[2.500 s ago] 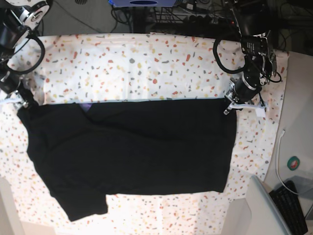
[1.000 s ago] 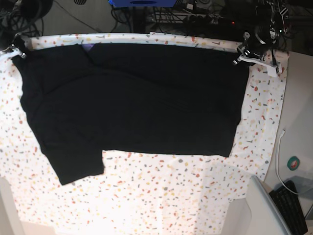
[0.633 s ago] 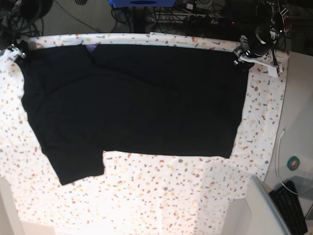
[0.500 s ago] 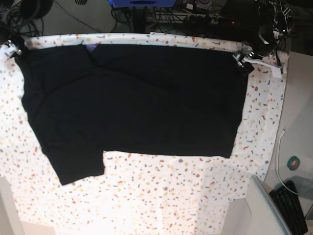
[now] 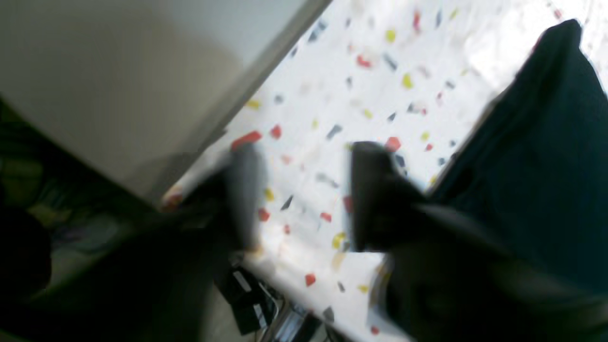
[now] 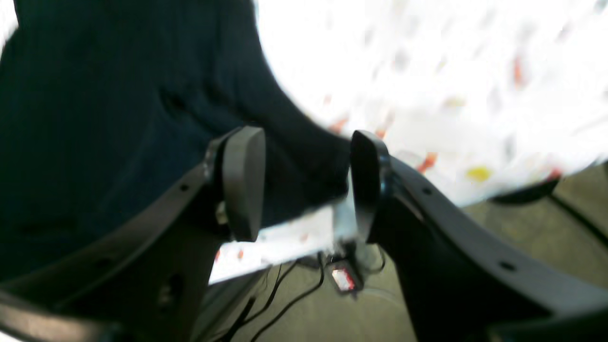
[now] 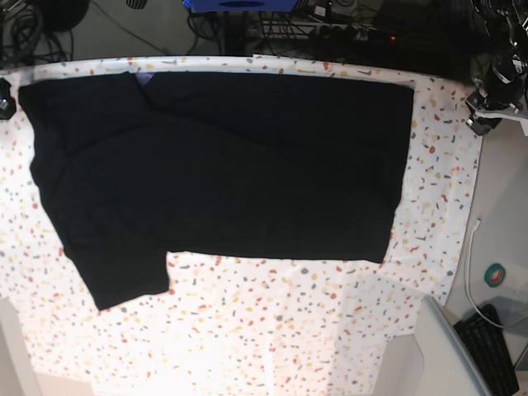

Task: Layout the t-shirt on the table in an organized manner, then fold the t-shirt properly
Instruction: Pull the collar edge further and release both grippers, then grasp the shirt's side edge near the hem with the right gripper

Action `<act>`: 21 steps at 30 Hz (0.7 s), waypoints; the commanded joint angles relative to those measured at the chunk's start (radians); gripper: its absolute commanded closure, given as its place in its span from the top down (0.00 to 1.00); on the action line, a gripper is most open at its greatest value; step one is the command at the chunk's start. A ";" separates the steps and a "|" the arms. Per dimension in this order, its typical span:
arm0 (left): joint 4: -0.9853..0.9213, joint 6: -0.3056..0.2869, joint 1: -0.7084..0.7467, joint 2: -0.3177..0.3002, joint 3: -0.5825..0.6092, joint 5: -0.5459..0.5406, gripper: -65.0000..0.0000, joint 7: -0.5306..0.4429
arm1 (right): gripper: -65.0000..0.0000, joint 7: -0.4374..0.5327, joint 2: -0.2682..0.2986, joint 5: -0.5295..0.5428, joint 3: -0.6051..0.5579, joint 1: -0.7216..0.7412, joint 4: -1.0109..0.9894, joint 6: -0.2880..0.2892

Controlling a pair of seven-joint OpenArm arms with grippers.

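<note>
The matte black t-shirt (image 7: pixel 223 165) lies flat across the far half of the flecked white table (image 7: pixel 272 330), one sleeve pointing near-left. Both corners, pinched earlier, are released: the left gripper (image 5: pixel 304 194) and right gripper (image 6: pixel 304 180) have pulled back off the table's ends, jaws spread, empty.

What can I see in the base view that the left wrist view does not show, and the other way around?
Only the base view shows the whole t-shirt spread flat on the table, with one sleeve toward the near left, plus a keyboard at the lower right. Only the left wrist view shows the left gripper up close, blurred, open and empty over the speckled cover. Both show the black cloth and the flecked table cover.
</note>
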 commanded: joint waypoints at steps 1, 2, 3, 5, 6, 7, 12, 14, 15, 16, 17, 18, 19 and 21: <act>0.008 -0.008 -0.004 -0.017 -0.008 -0.006 0.14 -0.013 | 0.44 0.037 0.025 0.012 0.004 0.019 0.012 0.003; 0.000 -0.008 -0.005 -0.017 -0.008 -0.006 0.01 -0.013 | 0.44 0.052 0.027 0.012 0.003 0.034 0.010 0.003; -0.004 -0.008 -0.008 -0.022 -0.006 -0.006 0.00 -0.013 | 0.44 0.066 0.028 0.012 -0.003 0.055 0.007 0.003; -0.009 -0.008 -0.027 -0.026 0.000 -0.006 0.00 -0.012 | 0.44 0.083 0.059 0.012 -0.066 0.106 -0.008 0.005; -0.009 -0.008 -0.034 -0.025 0.000 -0.006 0.00 -0.012 | 0.44 0.089 0.083 0.012 -0.114 0.134 -0.039 0.005; -0.009 -0.008 -0.037 -0.023 0.001 -0.006 0.00 -0.012 | 0.44 0.098 0.103 0.012 -0.158 0.172 -0.082 0.005; -0.009 -0.008 -0.054 -0.060 0.112 -0.006 0.00 -0.016 | 0.44 0.243 0.192 0.012 -0.382 0.315 -0.323 0.005; -0.006 -0.008 -0.054 -0.071 0.138 -0.005 0.00 -0.018 | 0.44 0.322 0.246 0.011 -0.519 0.353 -0.409 0.003; -0.004 -0.008 -0.054 -0.072 0.141 -0.005 0.00 -0.018 | 0.44 0.367 0.266 0.011 -0.586 0.372 -0.446 0.003; -0.003 -0.008 -0.054 -0.075 0.136 -0.005 0.06 -0.018 | 0.44 0.419 0.284 0.011 -0.651 0.391 -0.482 0.003; -0.003 -0.008 -0.054 -0.077 0.136 -0.005 0.19 -0.018 | 0.44 0.473 0.300 0.011 -0.700 0.404 -0.518 0.003; -0.006 -0.008 -0.054 -0.078 0.136 -0.005 0.31 -0.018 | 0.44 0.516 0.307 0.011 -0.729 0.416 -0.550 0.002; -0.009 -0.008 -0.054 -0.078 0.135 -0.005 0.40 -0.018 | 0.44 0.556 0.314 0.011 -0.749 0.424 -0.581 0.002; -0.009 -0.008 -0.053 -0.091 0.136 -0.005 0.49 -0.018 | 0.44 0.585 0.323 0.012 -0.761 0.445 -0.628 -0.043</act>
